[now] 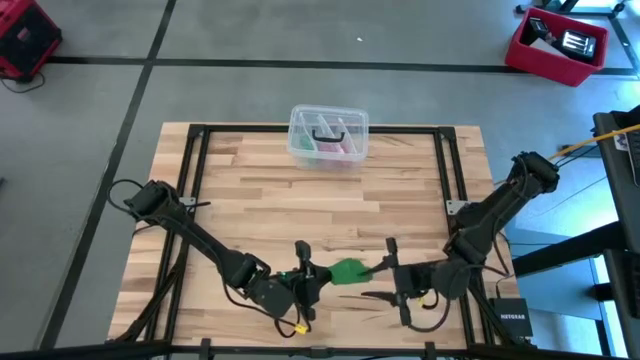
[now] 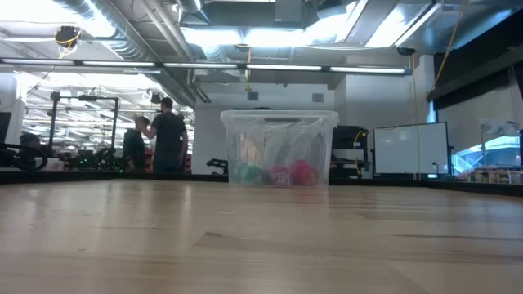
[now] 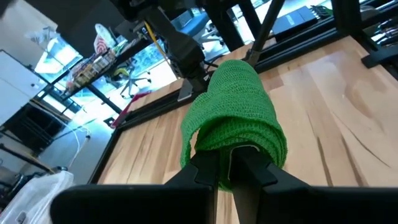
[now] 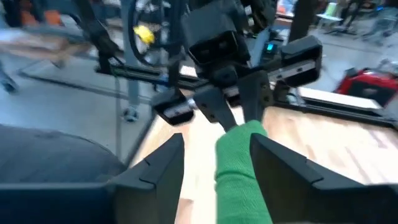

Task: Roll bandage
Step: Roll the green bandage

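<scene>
A pale wooden tabletop [image 1: 330, 200] edged by a black frame fills the middle of the high view, grey floor around it and a red bin [image 1: 556, 45] in the upper right corner. At the tabletop's far edge, upper centre, sits a clear plastic box [image 1: 328, 135] with pink and dark items inside; the low view shows it dead centre, with two people [image 2: 159, 137] standing in the room behind, left of it.

All the action is low in the high view, near the bottom centre. The bright green bandage [image 1: 347, 271] sits right between the two arms. The left gripper [image 1: 309, 280] is just left of it, its fingers pinched nearly together on the bandage's end: in the left wrist view the green fabric [image 3: 235, 127] bunches over and around the two dark fingertips [image 3: 205, 167]. The right gripper [image 1: 384, 275] faces it from the right, jaws part open, and in the right wrist view the green strip [image 4: 239, 171] runs between its two fingers [image 4: 283, 165] with a gap on each side.
</scene>
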Robot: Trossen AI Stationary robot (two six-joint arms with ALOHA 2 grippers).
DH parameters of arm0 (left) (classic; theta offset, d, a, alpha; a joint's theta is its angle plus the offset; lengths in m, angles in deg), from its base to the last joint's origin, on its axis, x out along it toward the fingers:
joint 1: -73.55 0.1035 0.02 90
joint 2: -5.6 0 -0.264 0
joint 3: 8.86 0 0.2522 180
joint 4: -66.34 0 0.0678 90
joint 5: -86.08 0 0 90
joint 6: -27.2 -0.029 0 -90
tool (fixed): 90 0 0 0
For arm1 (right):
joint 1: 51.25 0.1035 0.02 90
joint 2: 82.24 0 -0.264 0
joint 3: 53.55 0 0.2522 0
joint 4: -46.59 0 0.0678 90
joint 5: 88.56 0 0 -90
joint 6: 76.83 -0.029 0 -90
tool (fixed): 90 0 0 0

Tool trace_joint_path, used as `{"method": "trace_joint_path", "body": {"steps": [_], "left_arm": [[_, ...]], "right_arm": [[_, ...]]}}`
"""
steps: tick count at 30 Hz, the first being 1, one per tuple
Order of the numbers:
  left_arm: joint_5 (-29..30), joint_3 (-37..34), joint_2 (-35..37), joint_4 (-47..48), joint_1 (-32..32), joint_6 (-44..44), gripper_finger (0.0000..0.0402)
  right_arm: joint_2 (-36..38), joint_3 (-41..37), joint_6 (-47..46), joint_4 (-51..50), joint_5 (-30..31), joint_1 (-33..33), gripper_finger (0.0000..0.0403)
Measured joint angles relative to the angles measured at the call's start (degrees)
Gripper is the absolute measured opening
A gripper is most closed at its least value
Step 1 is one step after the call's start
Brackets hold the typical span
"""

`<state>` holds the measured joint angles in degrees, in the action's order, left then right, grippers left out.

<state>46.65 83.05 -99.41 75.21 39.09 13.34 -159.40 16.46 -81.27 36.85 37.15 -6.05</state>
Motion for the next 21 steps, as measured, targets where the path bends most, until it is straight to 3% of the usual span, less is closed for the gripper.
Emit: {"method": "trace_joint_path", "body": {"steps": [11, 17, 21], "left_arm": [[-0.9, 0.0, 0.0, 2.3, 2.5, 6.6, 0.0017], [-2.1, 0.0, 0.0, 4.5, 3.7, 10.2, 0.0017], [-3.7, 0.0, -0.1, 4.8, 4.5, 11.8, 0.0017]], "right_arm": [[-2.7, 0.0, 5.8, -5.5, 0.6, -2.9, 0.0293], [-4.4, 0.0, 8.1, -7.4, 8.2, -3.3, 0.0294], [-4.5, 0.0, 6.8, -9.8, 6.4, -5.4, 0.0283]]}}
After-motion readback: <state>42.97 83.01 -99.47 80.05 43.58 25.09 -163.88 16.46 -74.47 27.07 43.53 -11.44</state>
